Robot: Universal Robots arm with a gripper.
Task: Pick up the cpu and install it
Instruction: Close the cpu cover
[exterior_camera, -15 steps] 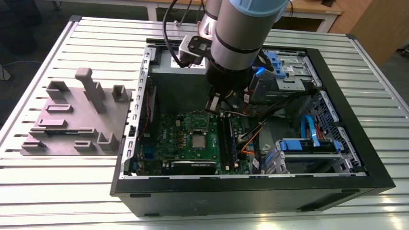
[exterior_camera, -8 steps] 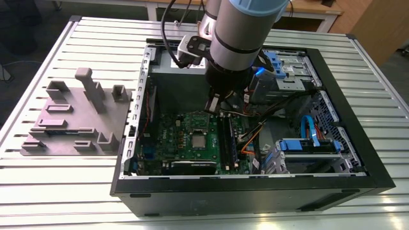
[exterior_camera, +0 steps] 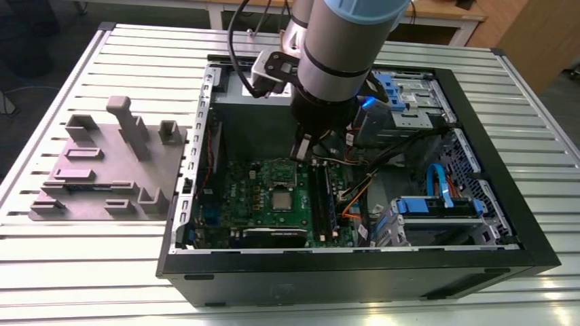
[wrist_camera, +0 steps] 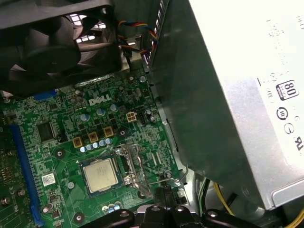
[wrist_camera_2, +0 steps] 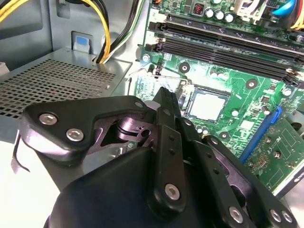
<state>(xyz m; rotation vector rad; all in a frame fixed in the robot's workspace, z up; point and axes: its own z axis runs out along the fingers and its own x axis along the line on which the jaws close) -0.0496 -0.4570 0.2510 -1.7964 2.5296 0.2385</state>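
The cpu [exterior_camera: 282,199] lies flat in its socket on the green motherboard [exterior_camera: 249,183], silvery top facing up, in the lower centre of the exterior view. It is square, so no side runs longer, and its edges line up with the board's. In both wrist views the chip [wrist_camera_2: 207,105] [wrist_camera: 99,174] sits bare, with a shiny metal bracket [wrist_camera: 131,162] just beside it. Black memory slots [wrist_camera_2: 223,47] run past one side of the socket. The end effector [exterior_camera: 303,147] hangs inside the open computer case [exterior_camera: 507,252], above the board and apart from the chip, towards the frame's top. In the second wrist view it [wrist_camera_2: 164,97] looks closed, gripping nothing. A case fan [wrist_camera: 52,42] and a grey power supply [wrist_camera: 247,95] flank the board. At the exterior view's left, a grey fixture [exterior_camera: 109,170] stands on the slatted table [exterior_camera: 91,272].
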